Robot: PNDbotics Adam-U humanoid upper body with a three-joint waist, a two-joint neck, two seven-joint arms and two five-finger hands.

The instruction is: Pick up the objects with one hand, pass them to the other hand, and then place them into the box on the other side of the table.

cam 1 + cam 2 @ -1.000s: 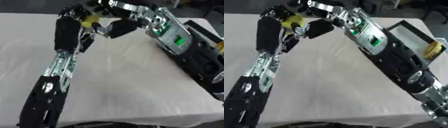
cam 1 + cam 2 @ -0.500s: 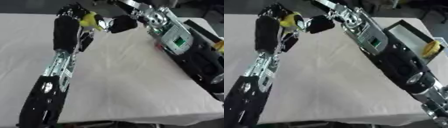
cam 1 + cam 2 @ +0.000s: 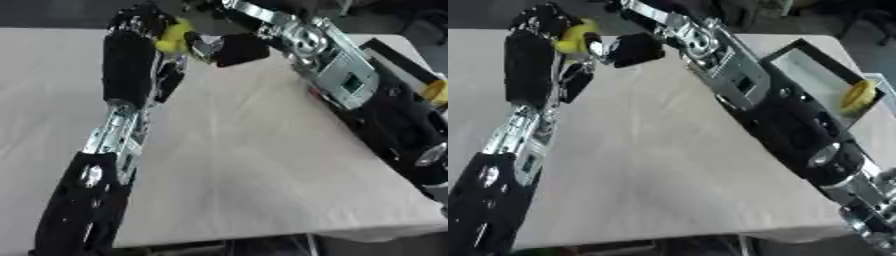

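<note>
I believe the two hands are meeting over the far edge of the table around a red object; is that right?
Not quite: the object between the left hand and right hand is yellow, not red, as the right eye view shows. They do meet at the table's far edge.

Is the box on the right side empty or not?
Not empty: a yellow object lies inside the box, at its right wall.
</note>
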